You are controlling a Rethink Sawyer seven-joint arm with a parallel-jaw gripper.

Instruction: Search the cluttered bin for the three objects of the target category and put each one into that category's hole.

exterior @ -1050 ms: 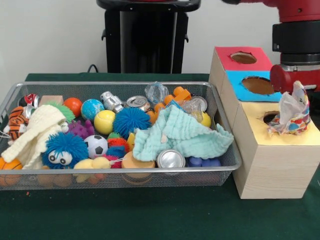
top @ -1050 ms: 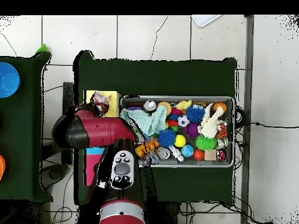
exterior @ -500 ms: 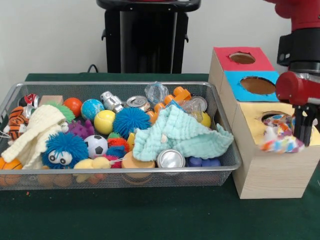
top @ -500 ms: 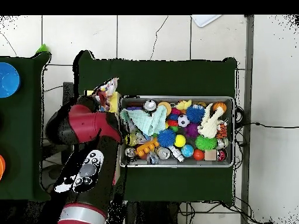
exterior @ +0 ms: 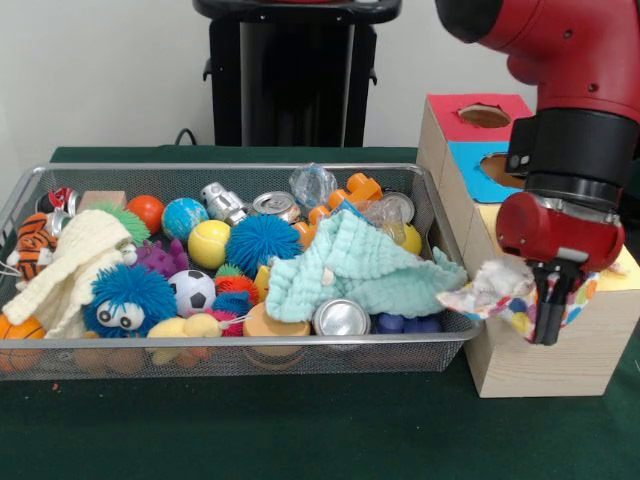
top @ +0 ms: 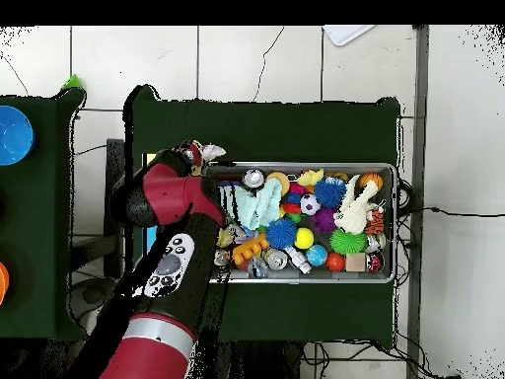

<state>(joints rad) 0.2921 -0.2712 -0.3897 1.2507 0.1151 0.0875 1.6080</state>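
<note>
On the green desk, the wire bin is packed with clutter: a cream knit cloth at its 9 o'clock end, a blue fuzzy ball near the middle, and a mint cloth toward 3 o'clock. Beyond the bin's 3 o'clock corner, the pincer is clenched on a crumpled colourful wrapper, held in front of the wooden box, beside its yellow-topped section.
</note>
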